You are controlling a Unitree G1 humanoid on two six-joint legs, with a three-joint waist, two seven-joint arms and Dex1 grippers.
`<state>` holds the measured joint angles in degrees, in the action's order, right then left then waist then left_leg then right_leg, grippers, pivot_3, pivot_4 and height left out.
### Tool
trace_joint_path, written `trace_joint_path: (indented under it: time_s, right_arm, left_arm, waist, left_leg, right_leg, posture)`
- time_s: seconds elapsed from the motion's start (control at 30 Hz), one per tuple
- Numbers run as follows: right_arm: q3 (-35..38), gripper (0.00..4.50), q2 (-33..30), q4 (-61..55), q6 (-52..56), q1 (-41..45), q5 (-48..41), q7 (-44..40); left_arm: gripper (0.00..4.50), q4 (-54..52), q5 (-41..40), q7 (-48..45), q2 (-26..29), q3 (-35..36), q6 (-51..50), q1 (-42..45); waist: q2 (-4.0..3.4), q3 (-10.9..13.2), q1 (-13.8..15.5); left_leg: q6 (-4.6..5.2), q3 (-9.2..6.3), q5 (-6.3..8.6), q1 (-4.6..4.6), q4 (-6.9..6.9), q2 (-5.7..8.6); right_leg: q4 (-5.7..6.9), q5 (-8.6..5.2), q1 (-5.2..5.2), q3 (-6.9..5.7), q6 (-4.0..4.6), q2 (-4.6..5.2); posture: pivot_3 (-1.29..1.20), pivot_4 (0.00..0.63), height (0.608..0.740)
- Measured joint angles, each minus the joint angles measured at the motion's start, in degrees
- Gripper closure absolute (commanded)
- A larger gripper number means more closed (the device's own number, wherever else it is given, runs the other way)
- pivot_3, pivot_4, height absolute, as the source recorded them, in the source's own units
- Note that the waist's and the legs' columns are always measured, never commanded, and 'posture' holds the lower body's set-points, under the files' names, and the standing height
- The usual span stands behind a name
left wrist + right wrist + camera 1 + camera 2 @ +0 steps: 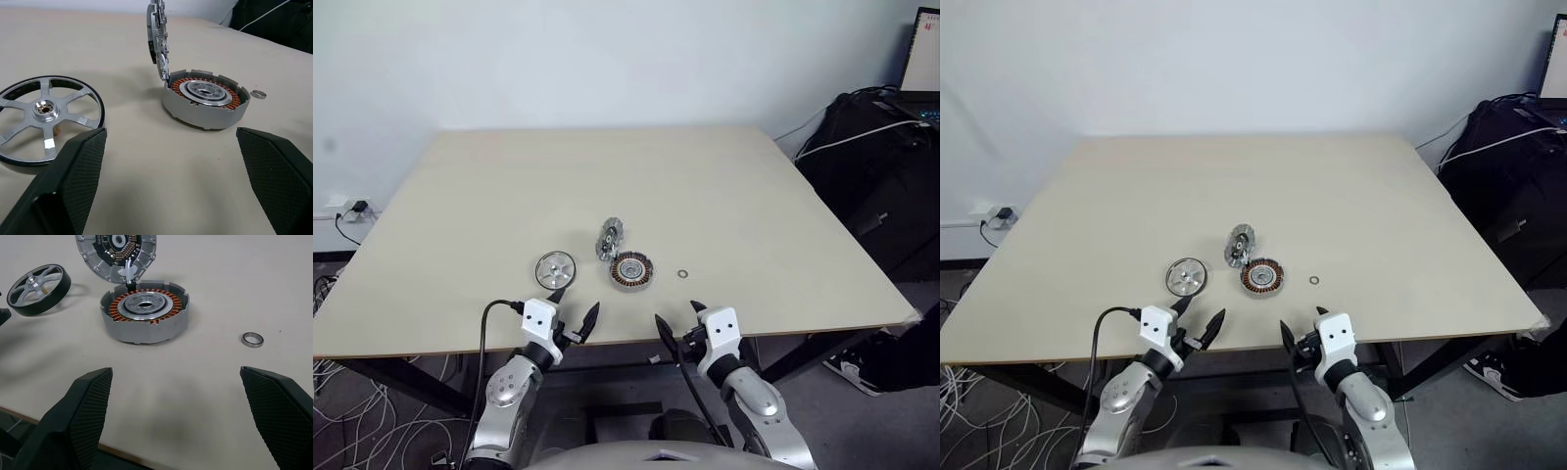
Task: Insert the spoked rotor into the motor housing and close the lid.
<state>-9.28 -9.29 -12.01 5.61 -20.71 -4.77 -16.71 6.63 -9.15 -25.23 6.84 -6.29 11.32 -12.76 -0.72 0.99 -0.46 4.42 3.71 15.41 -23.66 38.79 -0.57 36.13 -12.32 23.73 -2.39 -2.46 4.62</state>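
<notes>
The spoked rotor (555, 269) lies flat on the beige table, left of the motor housing (630, 270); it also shows as a silver wheel with a dark rim (46, 117). The housing (145, 311) shows a copper winding ring around a silver centre. Its lid (609, 239) stands open and upright at the housing's far side (116, 254). My left gripper (574, 312) hovers open at the table's near edge, just in front of the rotor. My right gripper (677, 318) is open too, in front of the housing. Both are empty.
A small washer ring (682, 274) lies on the table right of the housing (253, 339). The table's near edge (460, 345) runs just under both grippers. Black equipment with cables (876, 157) stands to the right, and cables lie on the floor at left.
</notes>
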Motion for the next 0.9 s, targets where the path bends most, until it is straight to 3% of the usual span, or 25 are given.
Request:
trace_joint_path:
  time_s: [0.63,0.9]
  right_arm:
    - [0.64,0.01,1.77,0.08,1.54,0.8,0.19,3.35]
    - [1.86,0.01,3.58,3.68,10.14,8.62,3.88,9.74]
  left_arm:
    - [0.0,-2.82,0.02,0.48,-0.06,-0.97,-2.34,-0.77]
    - [0.0,-3.76,0.02,0.97,-0.09,-1.07,-2.56,-0.94]
  waist:
    - [0.0,0.0,-0.01]
    - [-0.03,0.0,-0.05]
  left_leg:
    - [0.0,0.0,0.0,0.0,-0.02,0.0]
    - [0.0,0.0,0.0,-0.02,-0.06,0.01]
  right_leg:
    - [-0.01,0.0,0.0,0.01,0.0,0.0]
    - [-0.01,0.14,0.04,0.0,0.24,0.0]
  posture:
    - [0.0,0.0,0.74]
    - [0.0,0.0,0.74]
